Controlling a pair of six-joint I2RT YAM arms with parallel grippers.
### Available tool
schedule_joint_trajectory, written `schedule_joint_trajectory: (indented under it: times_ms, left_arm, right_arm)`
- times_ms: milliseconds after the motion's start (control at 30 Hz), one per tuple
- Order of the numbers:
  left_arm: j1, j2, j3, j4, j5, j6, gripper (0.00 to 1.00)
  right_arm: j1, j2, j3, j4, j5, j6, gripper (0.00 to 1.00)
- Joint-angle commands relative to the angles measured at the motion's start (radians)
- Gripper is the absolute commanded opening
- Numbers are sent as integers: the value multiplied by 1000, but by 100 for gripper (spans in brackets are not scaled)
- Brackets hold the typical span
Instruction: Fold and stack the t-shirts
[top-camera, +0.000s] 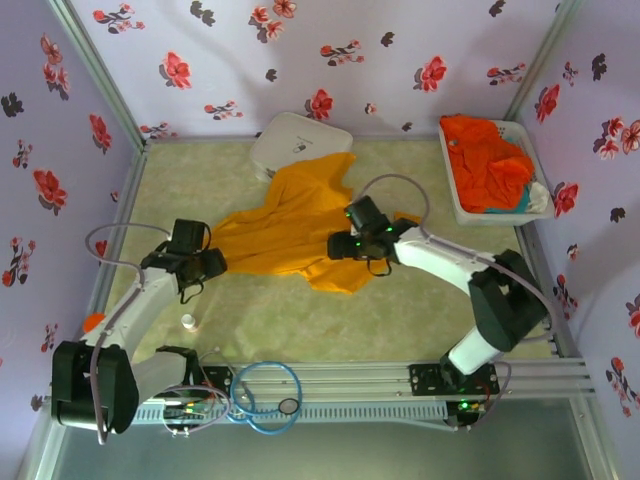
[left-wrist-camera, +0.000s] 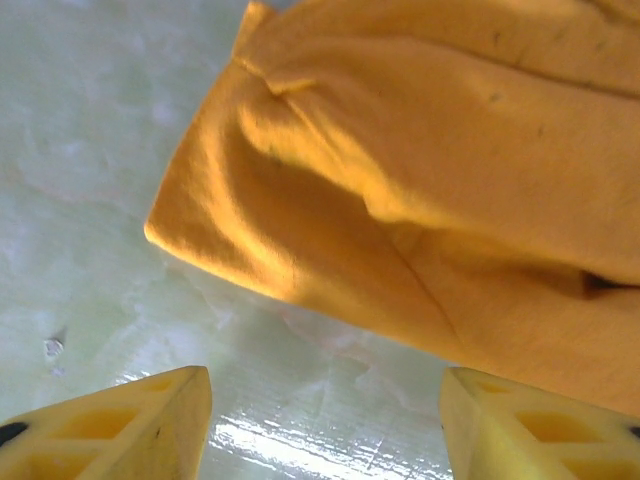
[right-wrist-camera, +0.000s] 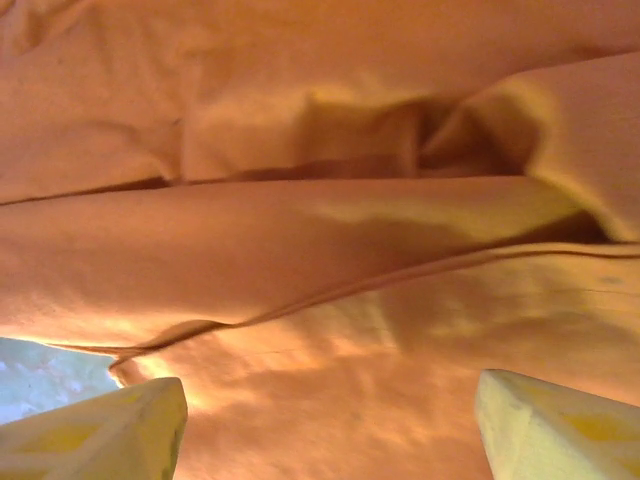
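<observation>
Upper right, a white bin (top-camera: 468, 213) holds the red-orange shirt (top-camera: 485, 160). Mid-frame lies the yellow shirt (top-camera: 290, 225): left hand (top-camera: 218, 263) beside its left edge, right hand (top-camera: 337, 246) over it, both spread apart.

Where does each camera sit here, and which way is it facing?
Top external: above, behind the bases, looking down; both arms, left gripper, right gripper at the yellow t-shirt.
Left wrist: low, facing the shirt's edge; own fingers apart.
Right wrist: close over shirt folds; own fingers apart.
Shared: all see the yellow t-shirt.
</observation>
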Motion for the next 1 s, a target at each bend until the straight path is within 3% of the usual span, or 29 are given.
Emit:
schedule_joint_trajectory:
  times_ms: [0,200,633,967]
  left_arm:
    - [-24,22,-20,4,5,-39,62]
    - [-36,60,-23,14,2,-22,62]
    - [-28,221,73,-10,-117,36,64]
    - [-16,359,140,58,-112,48,63]
  right_arm:
    - [77,89,65,12,81,65,75]
    - [156,160,118,25,117,103,72]
    - [289,270,275,-177,325,79,62]
    - [308,302,257,-168,324,93,52]
